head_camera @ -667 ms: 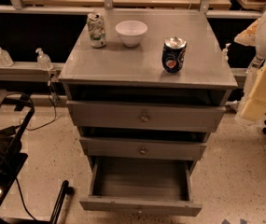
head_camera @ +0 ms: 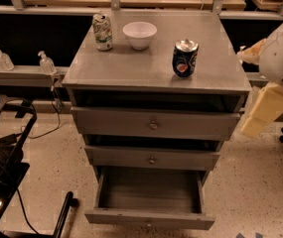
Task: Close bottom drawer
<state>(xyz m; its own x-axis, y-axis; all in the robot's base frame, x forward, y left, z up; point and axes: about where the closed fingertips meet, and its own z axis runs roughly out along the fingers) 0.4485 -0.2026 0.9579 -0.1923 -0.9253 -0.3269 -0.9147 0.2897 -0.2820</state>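
The bottom drawer (head_camera: pixel 149 217) of the grey cabinet (head_camera: pixel 156 68) is pulled far out toward the camera. Its shallow grey inside is empty and its flat front panel lies at the lower edge of the view. My gripper (head_camera: pixel 263 111) is a cream-coloured piece hanging from the white arm (head_camera: pixel 282 53) at the right edge. It hangs beside the cabinet's right side at the height of the top drawer, well above and to the right of the bottom drawer, and it touches nothing.
The top drawer front (head_camera: pixel 153 124) and middle drawer front (head_camera: pixel 151 158) stand slightly out, with dark gaps above them. On the cabinet top are a green can (head_camera: pixel 103 31), a white bowl (head_camera: pixel 139 34) and a blue can (head_camera: pixel 184 58). A black chair (head_camera: pixel 2 157) stands at the left.
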